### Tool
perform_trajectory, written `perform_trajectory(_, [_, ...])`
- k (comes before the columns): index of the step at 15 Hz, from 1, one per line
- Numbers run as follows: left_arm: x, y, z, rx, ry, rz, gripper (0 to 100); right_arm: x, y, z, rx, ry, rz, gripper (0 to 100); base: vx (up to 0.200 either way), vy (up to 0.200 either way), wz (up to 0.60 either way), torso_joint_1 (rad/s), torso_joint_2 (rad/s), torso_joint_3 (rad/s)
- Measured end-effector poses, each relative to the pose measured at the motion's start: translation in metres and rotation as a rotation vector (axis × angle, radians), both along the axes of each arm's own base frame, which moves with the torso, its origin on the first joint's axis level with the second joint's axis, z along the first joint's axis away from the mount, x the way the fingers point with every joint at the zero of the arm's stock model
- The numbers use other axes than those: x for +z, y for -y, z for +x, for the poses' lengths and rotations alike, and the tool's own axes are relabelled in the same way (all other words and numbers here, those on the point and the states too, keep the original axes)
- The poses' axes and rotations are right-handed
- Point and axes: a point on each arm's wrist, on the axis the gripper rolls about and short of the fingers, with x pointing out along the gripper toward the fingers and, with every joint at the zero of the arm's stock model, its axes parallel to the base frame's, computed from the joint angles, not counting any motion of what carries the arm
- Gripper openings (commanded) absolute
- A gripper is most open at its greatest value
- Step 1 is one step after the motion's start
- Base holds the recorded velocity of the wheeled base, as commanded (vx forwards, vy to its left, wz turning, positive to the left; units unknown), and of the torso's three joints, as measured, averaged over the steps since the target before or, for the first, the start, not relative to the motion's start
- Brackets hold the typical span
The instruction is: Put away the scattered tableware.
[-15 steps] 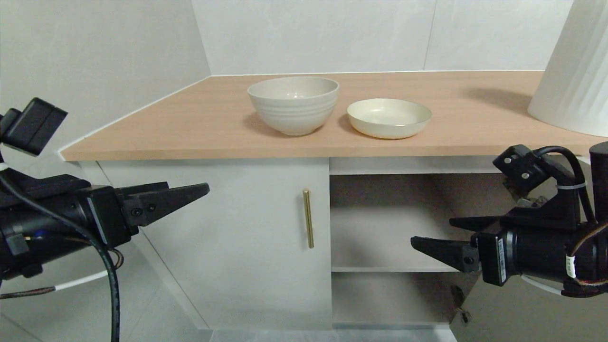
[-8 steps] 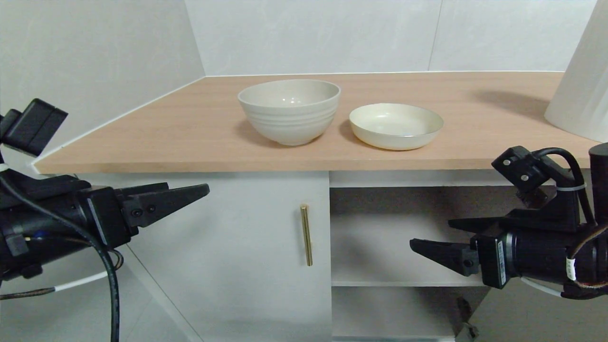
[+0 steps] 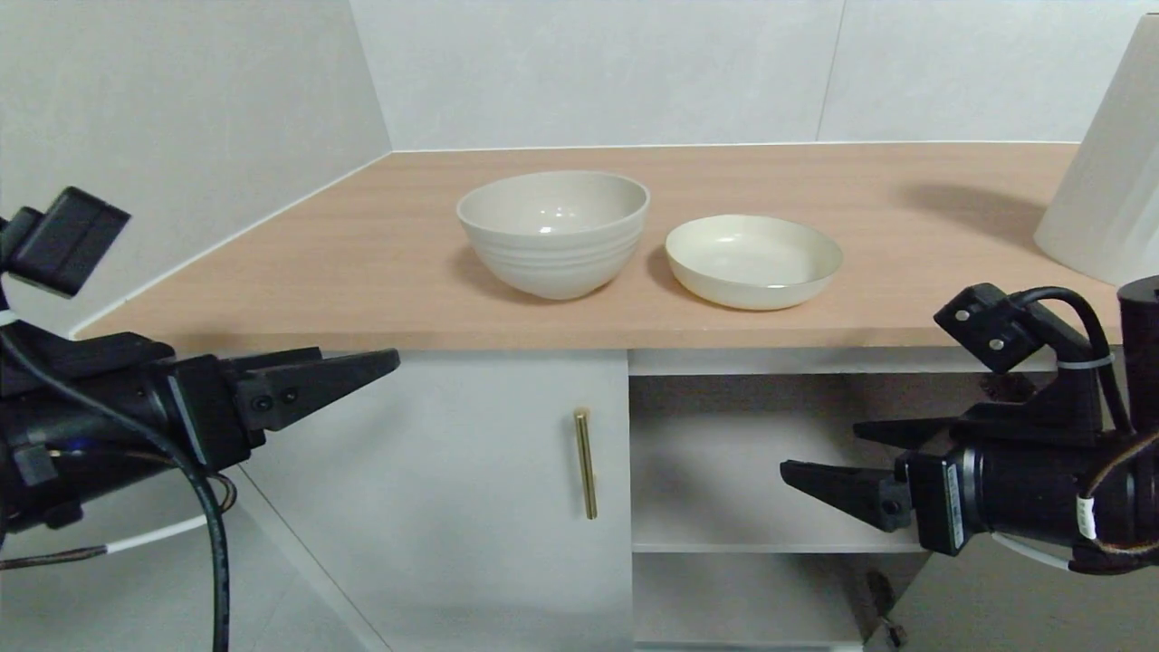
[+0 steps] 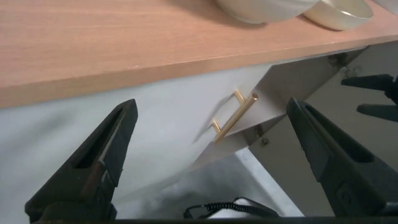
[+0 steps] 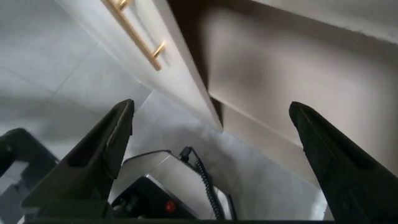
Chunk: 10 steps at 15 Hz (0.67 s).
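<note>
A deep cream bowl (image 3: 552, 231) and a shallow cream dish (image 3: 751, 261) stand side by side on the wooden countertop (image 3: 362, 272). Both are upright, with a small gap between them. My left gripper (image 3: 353, 362) hangs open below the counter's edge, in front of the shut cabinet door (image 3: 435, 489). In the left wrist view its fingers (image 4: 93, 168) spread wide, with the bowl (image 4: 255, 9) and dish (image 4: 339, 12) beyond them. My right gripper (image 3: 824, 450) is open and holds nothing, level with the open cabinet compartment (image 3: 761, 471).
A brass handle (image 3: 586, 462) runs down the shut door. The open compartment has a shelf (image 3: 770, 546) with room above and below it. A tall white ribbed object (image 3: 1105, 181) stands at the counter's right end. Walls close the back and left.
The whole picture has shifted: counter, bowls and cabinet sit lower in view than before. Both grippers keep their place and stay open. The bowl and dish have not moved on the counter.
</note>
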Motion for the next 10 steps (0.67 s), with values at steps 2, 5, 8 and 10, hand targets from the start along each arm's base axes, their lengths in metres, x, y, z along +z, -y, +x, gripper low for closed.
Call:
perform_trajectory(2, [-0.001, 0.001, 0.002, 0.000, -0.007, 0.001, 100, 0.000, 0.000, 0.000, 0.001, 0.002, 0.001, 100, 0.000, 0.000, 0.00, 0.173, -0.53, -0.300])
perform_trajectory(5, [-0.004, 0.001, 0.005, 0.001, -0.020, 0.005, 100, 0.000, 0.000, 0.001, -0.001, -0.001, -0.001, 100, 0.000, 0.000, 0.00, 0.173, -0.47, -0.294])
perform_trajectory(8, [-0.007, 0.003, 0.010, 0.001, -0.040, 0.007, 100, -0.001, -0.001, 0.001, 0.000, -0.003, -0.002, 100, 0.000, 0.000, 0.00, 0.189, -0.48, -0.287])
perform_trajectory(10, [-0.012, 0.005, 0.018, 0.004, -0.076, 0.004, 100, -0.002, -0.001, 0.002, -0.002, -0.007, -0.005, 100, 0.000, 0.000, 0.00, 0.202, -0.48, -0.286])
